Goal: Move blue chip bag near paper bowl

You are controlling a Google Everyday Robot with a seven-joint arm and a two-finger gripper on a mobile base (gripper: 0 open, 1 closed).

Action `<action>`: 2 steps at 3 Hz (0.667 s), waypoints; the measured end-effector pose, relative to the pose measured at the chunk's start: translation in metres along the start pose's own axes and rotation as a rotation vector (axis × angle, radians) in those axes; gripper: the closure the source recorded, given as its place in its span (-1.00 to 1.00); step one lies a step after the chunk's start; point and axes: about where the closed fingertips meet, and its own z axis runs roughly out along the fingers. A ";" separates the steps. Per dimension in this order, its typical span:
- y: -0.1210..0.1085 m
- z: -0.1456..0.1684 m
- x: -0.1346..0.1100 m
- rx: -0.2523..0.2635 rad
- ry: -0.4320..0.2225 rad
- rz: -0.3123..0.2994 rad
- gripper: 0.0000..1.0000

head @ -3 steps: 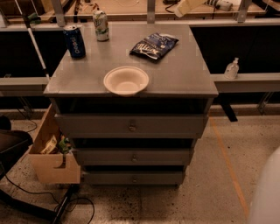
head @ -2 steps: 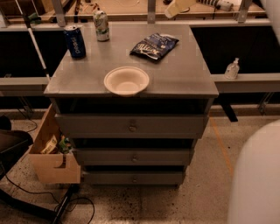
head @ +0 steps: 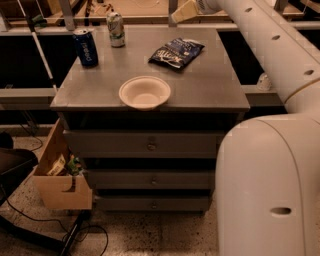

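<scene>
The blue chip bag (head: 176, 52) lies flat at the back right of the grey cabinet top (head: 212, 87). The paper bowl (head: 144, 92) sits upright near the front edge at the middle, about a bowl's width in front of the bag and a little to its left. My gripper (head: 183, 11) hangs at the top of the view, above the far edge of the cabinet, just behind and above the bag and not touching it. My white arm (head: 270, 165) runs from the lower right up to it.
A blue soda can (head: 86, 47) and a green-and-white can (head: 116, 30) stand at the back left of the top. The cabinet has three drawers. An open cardboard box (head: 60, 177) sits on the floor at its left, with cables beside it.
My arm has swung in from the right and now fills the right side of the view. The gripper has shifted a little left toward the bag. Bag and bowl have not moved.
</scene>
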 end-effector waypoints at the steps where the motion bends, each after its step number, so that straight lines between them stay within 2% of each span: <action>1: 0.007 0.037 0.023 -0.002 0.018 0.171 -1.00; 2: 0.027 0.062 0.056 -0.041 0.091 0.311 -1.00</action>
